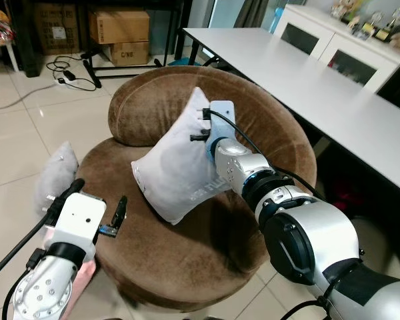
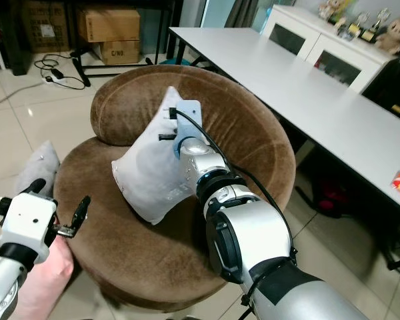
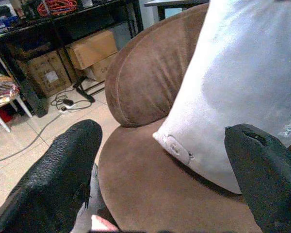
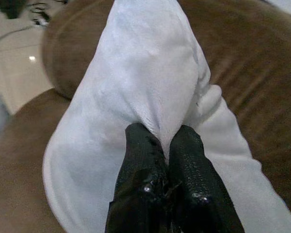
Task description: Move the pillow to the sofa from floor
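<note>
1. A second grey pillow (image 1: 55, 175) lies on the floor just beside the sofa's left edge.
2. The left gripper (image 1: 97, 210) hovers at the brown round sofa (image 1: 207, 260)'s left rim, fingers spread and empty.
3. The white pillow (image 1: 173, 167) stands tilted on the seat against the backrest.
4. The right gripper (image 4: 160, 145) pinches a fold of its fabric.

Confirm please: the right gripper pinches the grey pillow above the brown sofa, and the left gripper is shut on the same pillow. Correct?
Not fully. The left gripper is open and holds nothing, as the left wrist view shows. The right gripper does pinch the grey pillow above the brown sofa.
</note>
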